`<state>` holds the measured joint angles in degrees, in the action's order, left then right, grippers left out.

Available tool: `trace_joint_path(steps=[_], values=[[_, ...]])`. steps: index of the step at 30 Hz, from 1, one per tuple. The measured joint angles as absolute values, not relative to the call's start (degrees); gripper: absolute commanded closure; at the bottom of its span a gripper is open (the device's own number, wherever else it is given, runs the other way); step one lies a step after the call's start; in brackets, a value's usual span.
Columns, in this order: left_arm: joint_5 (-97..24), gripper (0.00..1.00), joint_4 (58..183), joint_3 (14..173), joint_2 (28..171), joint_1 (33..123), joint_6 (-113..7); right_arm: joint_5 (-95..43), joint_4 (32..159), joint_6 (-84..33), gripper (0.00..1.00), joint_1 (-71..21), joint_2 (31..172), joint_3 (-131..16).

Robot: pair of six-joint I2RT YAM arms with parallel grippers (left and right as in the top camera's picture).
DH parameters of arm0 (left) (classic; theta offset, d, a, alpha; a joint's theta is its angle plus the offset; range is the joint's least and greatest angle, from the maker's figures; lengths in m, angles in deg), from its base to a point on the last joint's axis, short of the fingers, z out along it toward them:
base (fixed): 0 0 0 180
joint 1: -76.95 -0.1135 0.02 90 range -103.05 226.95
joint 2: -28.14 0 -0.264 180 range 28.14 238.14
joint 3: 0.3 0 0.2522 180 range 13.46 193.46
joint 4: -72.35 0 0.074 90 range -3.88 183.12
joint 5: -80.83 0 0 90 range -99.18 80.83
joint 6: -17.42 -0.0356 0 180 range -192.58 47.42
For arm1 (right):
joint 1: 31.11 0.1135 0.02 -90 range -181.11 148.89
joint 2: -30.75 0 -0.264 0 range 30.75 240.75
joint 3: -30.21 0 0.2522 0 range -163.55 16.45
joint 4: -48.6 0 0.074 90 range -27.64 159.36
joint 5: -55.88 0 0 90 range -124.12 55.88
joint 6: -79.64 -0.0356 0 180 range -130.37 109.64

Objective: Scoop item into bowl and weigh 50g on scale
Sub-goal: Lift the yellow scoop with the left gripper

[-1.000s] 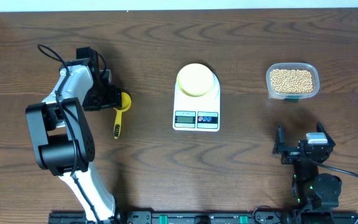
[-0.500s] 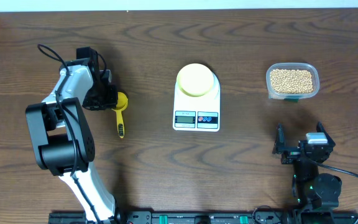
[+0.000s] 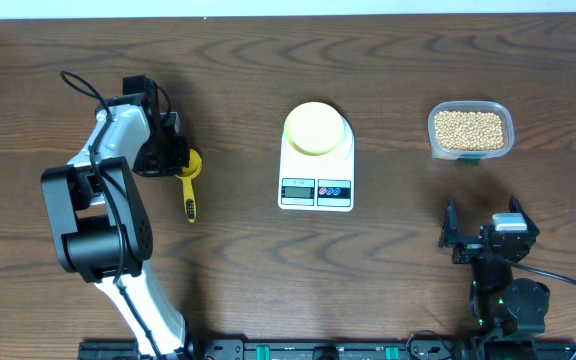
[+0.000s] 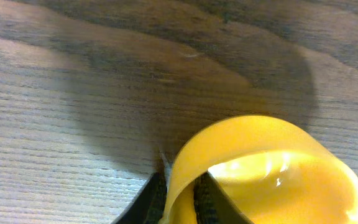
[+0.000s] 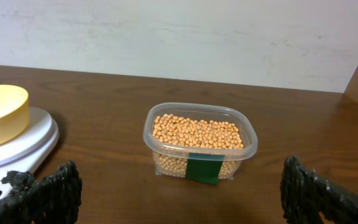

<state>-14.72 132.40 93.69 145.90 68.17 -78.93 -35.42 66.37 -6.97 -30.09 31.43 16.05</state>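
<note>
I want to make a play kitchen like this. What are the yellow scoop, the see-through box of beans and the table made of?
The scoop looks like glossy plastic: light glints on its wall. The box seems clear plastic, since the beans show through. The table looks like dark wood, or a wood-look layer, by its wavy grain.

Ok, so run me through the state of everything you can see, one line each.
Left gripper, shut on the scoop's rim.
Right gripper, open, holding nothing.
Scoop, empty.
Bowl, empty, sitting on the scale.
Scale, bowl on its platform; display too small to read.
Tub, no lid, nearly full.
Beans, all in the tub.
</note>
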Motion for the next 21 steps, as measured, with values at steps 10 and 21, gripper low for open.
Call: trace_joint_path(steps=[10,21], values=[[-14.82,0.92,132.38,94.13,145.9,68.17,-79.01,-35.42,66.37,-6.97,0.01,-30.09,31.43,16.05],[-14.82,0.92,132.75,94.19,145.87,68.17,-79.01,-35.42,66.37,-6.97,0.01,-30.09,31.43,16.05]])
